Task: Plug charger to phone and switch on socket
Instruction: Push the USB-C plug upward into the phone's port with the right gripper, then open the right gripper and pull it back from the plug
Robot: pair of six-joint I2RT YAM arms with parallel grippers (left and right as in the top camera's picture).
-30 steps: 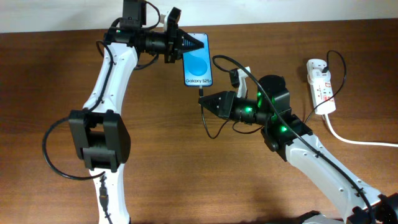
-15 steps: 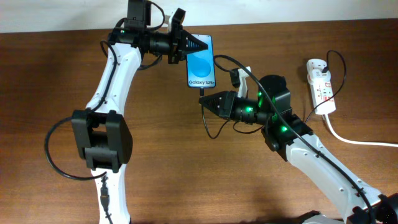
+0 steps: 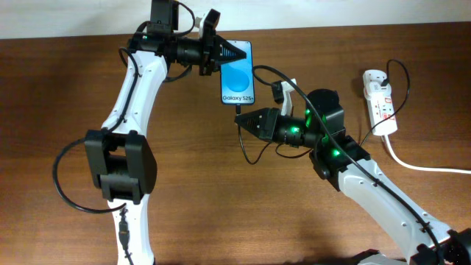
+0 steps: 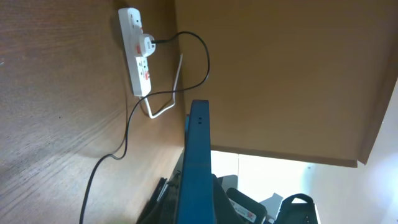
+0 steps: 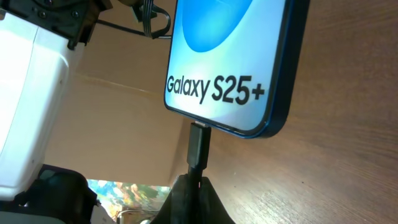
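Right pincer (image 5: 189,186) clamps the charger (image 5: 199,146) by its small black plug, tip meeting the bottom edge of the phone (image 5: 233,56) — blue screen, "Galaxy S25+" — which the left pincer (image 3: 237,53) grips; the white socket (image 3: 379,96) lies well apart on the surface (image 3: 221,206).

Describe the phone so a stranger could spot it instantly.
At the far middle of the brown wooden table, the left pincer grips a slim phone. The right pincer holds the charger plug at the phone's near end. Its bright blue screen reading Galaxy S25+ sets it apart.
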